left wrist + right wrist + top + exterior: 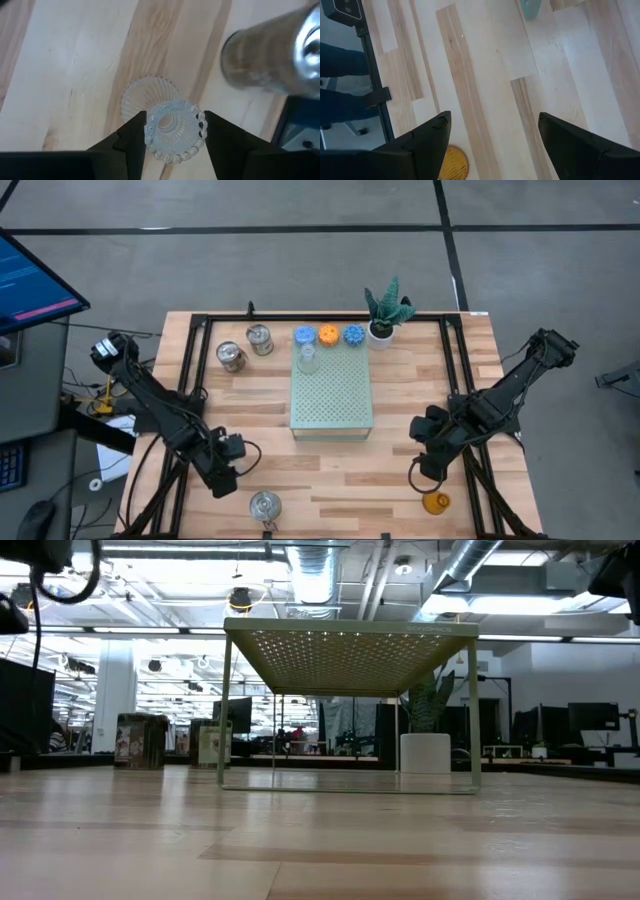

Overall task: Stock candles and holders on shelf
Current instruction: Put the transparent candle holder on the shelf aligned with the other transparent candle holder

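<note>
Left hand (174,131) low at table's (400,470) front-left, fingers (131,135) bracketing clear glass holder (174,129), touching its rim. Silver tin (265,505) just beside. Right hand (492,135) front-right, fingers spread, empty; amber cup (435,502) near. Mid-table: mint shelf (335,402) bearing one clear cup (308,360), three candles. Behind shelf: two tins (245,348), plant (385,312).
</note>
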### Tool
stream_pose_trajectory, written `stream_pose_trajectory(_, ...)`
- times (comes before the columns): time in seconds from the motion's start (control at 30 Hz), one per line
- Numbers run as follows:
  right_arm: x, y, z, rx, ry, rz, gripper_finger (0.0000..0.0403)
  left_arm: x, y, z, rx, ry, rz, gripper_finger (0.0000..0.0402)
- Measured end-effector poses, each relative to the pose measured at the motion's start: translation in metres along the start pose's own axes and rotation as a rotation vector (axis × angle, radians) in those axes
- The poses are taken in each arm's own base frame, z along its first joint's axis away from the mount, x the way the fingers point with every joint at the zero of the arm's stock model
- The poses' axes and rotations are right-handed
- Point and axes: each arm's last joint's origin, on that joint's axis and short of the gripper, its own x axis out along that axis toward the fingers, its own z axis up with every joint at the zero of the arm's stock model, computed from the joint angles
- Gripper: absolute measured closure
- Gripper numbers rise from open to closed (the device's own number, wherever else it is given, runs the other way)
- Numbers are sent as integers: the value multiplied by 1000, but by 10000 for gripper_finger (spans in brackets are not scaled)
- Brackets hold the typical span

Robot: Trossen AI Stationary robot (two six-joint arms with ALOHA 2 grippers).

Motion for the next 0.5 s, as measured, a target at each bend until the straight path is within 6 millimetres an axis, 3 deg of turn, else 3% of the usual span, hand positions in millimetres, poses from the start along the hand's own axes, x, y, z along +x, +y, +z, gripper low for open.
stream_pose_trajectory(0.23, 0, 0, 1, 0, -16, -11, 113, -23, 2, 20, -78, -56, -51, 234)
stream_pose_trajectory(0.5, 0, 0, 1, -5, -16, -11, 113, -71, 18, 56, -206, -210, -148, 234)
